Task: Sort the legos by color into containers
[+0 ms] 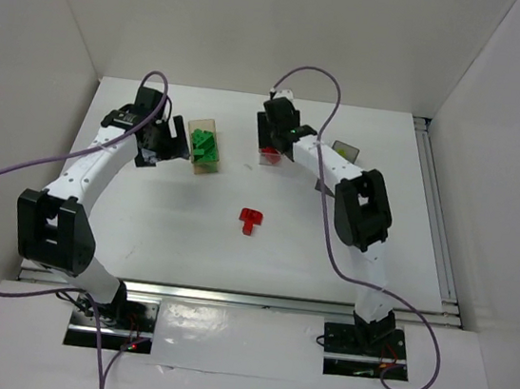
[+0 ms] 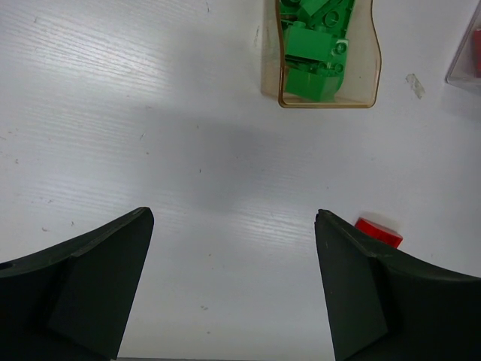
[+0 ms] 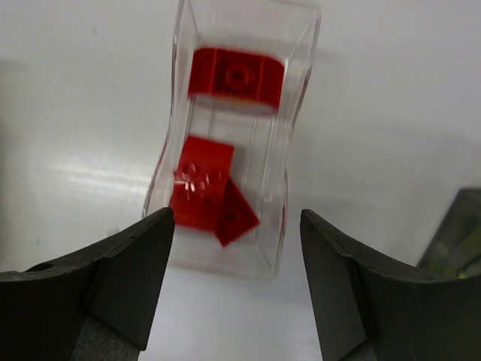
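- I see the table [image 1: 141, 227] as a flat, matt white board. The left wrist view shows fine grain lines and a few small scuffs on it.
- Plain white walls [image 1: 262, 32] close the table in at the far side and at both ends.
- A metal rail [image 1: 434, 218] runs along the table edge on the right arm's side. Another runs along the near edge by the arm bases.
- Landmark: two loose red legos lie near the middle of the table, apart from every container.
- The green container [image 1: 204, 146] stands beyond the loose red legos, towards the left arm's side. Green legos [image 2: 312, 45] are piled inside it.
- The red container [image 3: 301, 135] stands almost straight beyond the loose red legos and holds a few red legos [image 3: 237, 75].
- The third container [image 1: 345, 151] stands beyond the loose red legos, towards the right arm's side. I cannot tell its contents.
- Left end effector [image 2: 233, 218]: fingers spread wide, holding nothing. It is just beside the green container, on the side away from the loose red legos.
- Right end effector [image 3: 234, 218]: fingers spread wide, holding nothing. It is over the red container, which shows between its fingers.
- Purple cables [image 1: 14, 172] loop from both arms.
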### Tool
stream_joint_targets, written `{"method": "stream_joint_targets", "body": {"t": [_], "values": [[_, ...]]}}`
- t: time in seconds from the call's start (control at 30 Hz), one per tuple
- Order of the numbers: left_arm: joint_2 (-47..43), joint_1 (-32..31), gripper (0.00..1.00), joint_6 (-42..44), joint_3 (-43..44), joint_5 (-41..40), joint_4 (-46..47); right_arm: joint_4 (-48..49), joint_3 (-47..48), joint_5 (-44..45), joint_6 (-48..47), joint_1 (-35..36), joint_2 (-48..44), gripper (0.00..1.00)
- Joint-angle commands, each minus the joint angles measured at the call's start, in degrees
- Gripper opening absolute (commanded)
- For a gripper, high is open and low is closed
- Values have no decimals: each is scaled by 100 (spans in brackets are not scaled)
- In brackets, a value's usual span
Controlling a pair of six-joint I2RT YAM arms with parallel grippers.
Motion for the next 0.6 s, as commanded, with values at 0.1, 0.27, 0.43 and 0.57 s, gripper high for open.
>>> {"method": "stream_joint_targets", "body": {"t": [0.1,0.27,0.43,0.57], "values": [[-132,26,98,-117,-111,143,98,504,-1738,23,269,404,-1849,73],[-80,26,98,-117,-111,143,150,65,-3040,-494,620,956,-2719,85],[-79,26,98,-117,-164,143,203,98,-3726,-768,482,1625,-2984,97],[-79,26,97,-170,-217,196,256,-155,-3685,-646,86,1924,-2722,98]]}}
